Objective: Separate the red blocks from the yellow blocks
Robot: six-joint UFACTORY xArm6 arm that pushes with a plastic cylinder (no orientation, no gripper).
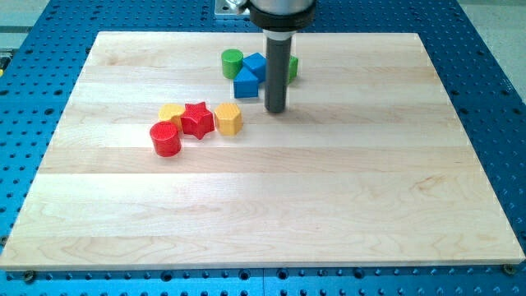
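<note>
**Red and yellow still bunched together, separation not begun**

Red and yellow pieces sit in one tight cluster on the wooden counter (345,205), in its far-left part, well in from the left edge. You have a red cylinder (165,139) at the cluster's near-left end, a red star (197,120) in the middle, a yellow block (171,113) touching the star on its far-left side, and a yellow hexagonal block (228,118) touching the star on the side toward the right edge.

Your arm carries no jaws, so nothing is gripped; it ends in a rod. My tip (275,110) rests on the counter toward the far edge, near the yellow hexagonal block but apart from it, and just beside a blue block (246,83). Behind it lie another blue block (256,63), a green cylinder (232,60) and a green piece (292,68) partly hidden by the rod.

You appear to be at the approach stage. The next move probably calls for bringing my tip between star and hexagonal block, then pushing that yellow piece away without dragging the star along.
</note>
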